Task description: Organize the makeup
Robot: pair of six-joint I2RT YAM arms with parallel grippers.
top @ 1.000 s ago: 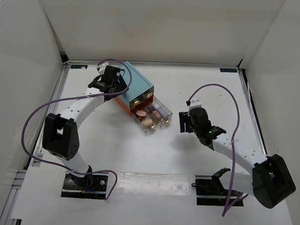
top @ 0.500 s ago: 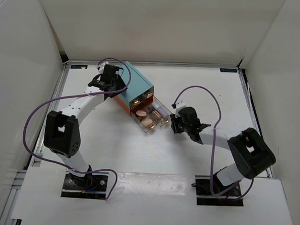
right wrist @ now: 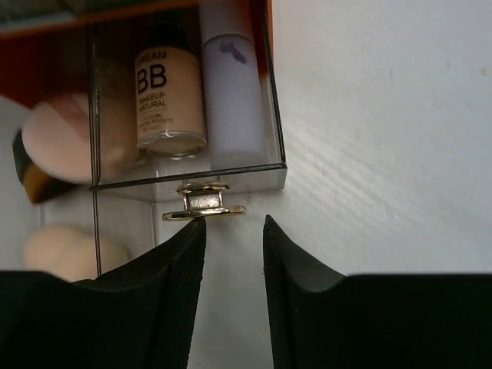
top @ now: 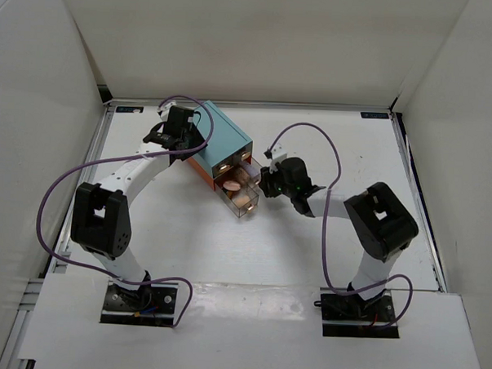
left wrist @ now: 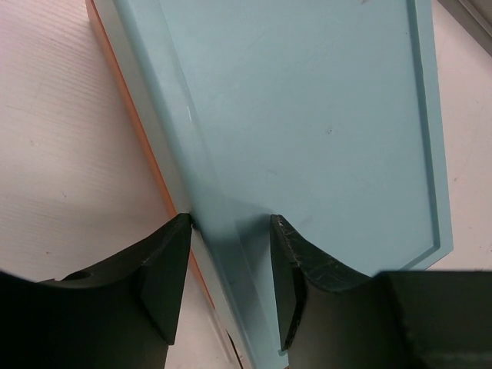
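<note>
Teal box (left wrist: 307,115) pinched by left gripper (left wrist: 231,227) as a brace; right gripper (right wrist: 234,223), slightly spread, seemingly pushes drawer (right wrist: 246,175) (centre frame) shut.

On the foundation bottle (right wrist: 171,100) one can read "REAM", a big "BB" and "MAKEUP NATURAL". The finer line under these words is too small to read.

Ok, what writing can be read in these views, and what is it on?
"BB": on the beige bottle in the clear drawer.
"REAM": above it, first letter hidden.
"MAKEUP NATURAL": below it.
Fine print under that: too blurred.
A dark mark on the pale tube: unreadable.
The blue stickers at the table far corners: too small.
The teal box: no writing shows.
</note>
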